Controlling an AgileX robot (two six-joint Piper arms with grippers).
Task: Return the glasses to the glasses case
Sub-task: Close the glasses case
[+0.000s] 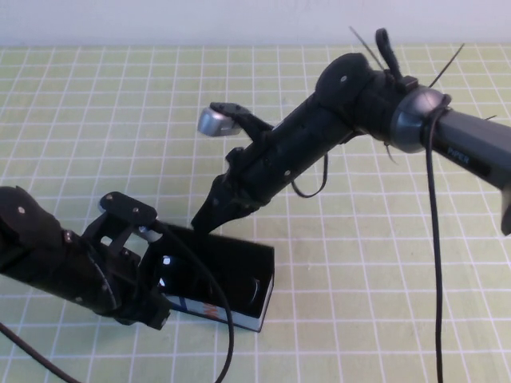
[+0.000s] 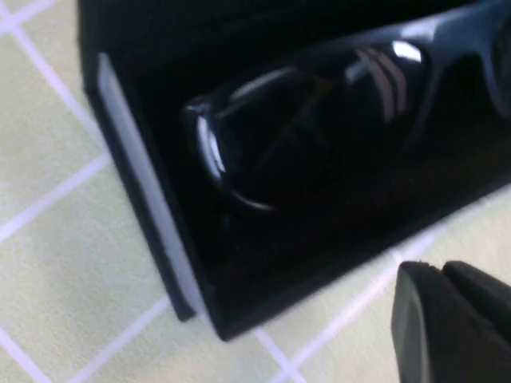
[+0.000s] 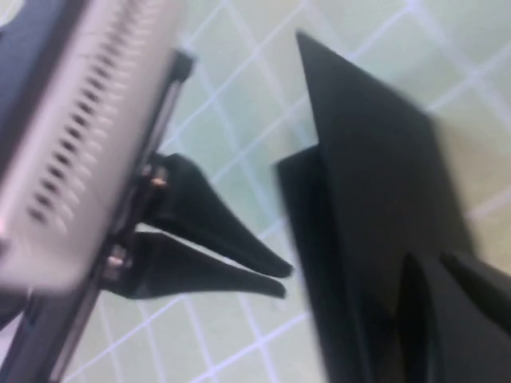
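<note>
The glasses (image 2: 319,120) already lie inside the glasses case (image 1: 239,275), lenses and black frame resting against its dark lining, as the left wrist view shows plainly. The case sits on the green gridded table mat (image 1: 359,303) near the robot's side, its patterned front strip just visible below the left arm. What remains, by the look of it, is closing the lid (image 3: 375,159), which stands raised and tilted at the case's far edge.

The right gripper (image 1: 209,217) reaches down from the right to that far edge; the high view does not show its fingers well, and its own wrist view shows both dark tips close together beside the lid, so it grips nothing and at most touches the lid. The left gripper (image 3: 275,279) hovers at the case's left end with its fingers nearly closed and nothing held.

The next move probably calls for the right arm to swing the lid forward and down over the glasses, with the left gripper drawn clear of the opening first so it is not trapped.
</note>
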